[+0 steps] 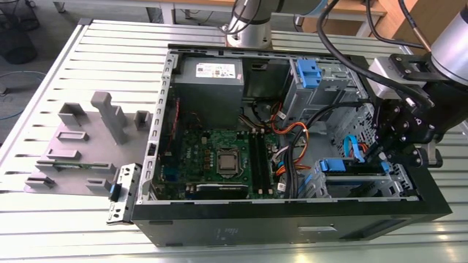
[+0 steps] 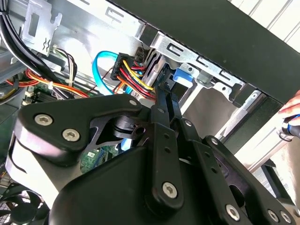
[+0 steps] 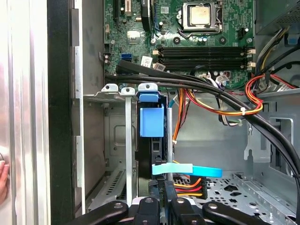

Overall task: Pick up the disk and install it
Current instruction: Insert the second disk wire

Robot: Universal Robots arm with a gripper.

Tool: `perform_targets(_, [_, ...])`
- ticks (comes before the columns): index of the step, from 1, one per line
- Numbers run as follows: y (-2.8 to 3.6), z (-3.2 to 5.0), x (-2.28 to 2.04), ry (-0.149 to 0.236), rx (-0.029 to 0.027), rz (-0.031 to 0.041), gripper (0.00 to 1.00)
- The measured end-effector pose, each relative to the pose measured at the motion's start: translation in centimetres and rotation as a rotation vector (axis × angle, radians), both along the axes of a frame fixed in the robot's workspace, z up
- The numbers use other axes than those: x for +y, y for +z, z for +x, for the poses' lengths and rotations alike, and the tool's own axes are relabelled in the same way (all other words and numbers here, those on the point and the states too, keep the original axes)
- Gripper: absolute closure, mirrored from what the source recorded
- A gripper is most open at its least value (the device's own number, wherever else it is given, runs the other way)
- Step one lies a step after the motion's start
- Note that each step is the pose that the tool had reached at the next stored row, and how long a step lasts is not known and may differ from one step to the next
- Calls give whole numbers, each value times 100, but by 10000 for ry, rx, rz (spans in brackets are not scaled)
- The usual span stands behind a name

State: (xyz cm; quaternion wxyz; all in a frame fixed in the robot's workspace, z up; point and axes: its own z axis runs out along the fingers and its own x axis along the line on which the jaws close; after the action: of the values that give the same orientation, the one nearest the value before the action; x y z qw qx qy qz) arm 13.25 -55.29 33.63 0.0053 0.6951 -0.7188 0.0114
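Black linkage bars of my pincer [image 2: 161,89] crowd the foreground of the second wrist view, their fingertips drawn close together on a thin edge beside the blue plastic rail [image 2: 182,77] of the disk. Red, yellow and black power wires [image 2: 133,75] bunch right against that spot, with a light-blue data cable [image 2: 101,70] looping just beyond.

In the first wrist view my pincer [image 3: 161,202] sits at the frame's lower edge, its fingers nearly together on the edge of the flat dark hard drive with blue side rails [image 3: 152,122], which stands on edge in a slot of the grey sheet-metal drive cage [image 3: 117,93]. I judge the drive mostly seated. A light-blue flat cable [image 3: 187,169] crosses just by my fingers, so I should press straight along the slot and keep the wires from being pinched.

From the exterior view, my pincer [image 1: 380,158] reaches down into the open black computer case [image 1: 292,230] at the cage on the exterior view's right, where the disk's blue rail [image 1: 338,165] shows. Steady, square pressure suits this step; any tilt could jam the rails.
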Motion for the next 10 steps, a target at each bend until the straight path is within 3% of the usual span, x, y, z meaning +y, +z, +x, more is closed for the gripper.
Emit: perform_targets(10, [-28, -1, 0, -1, 0, 5, 84])
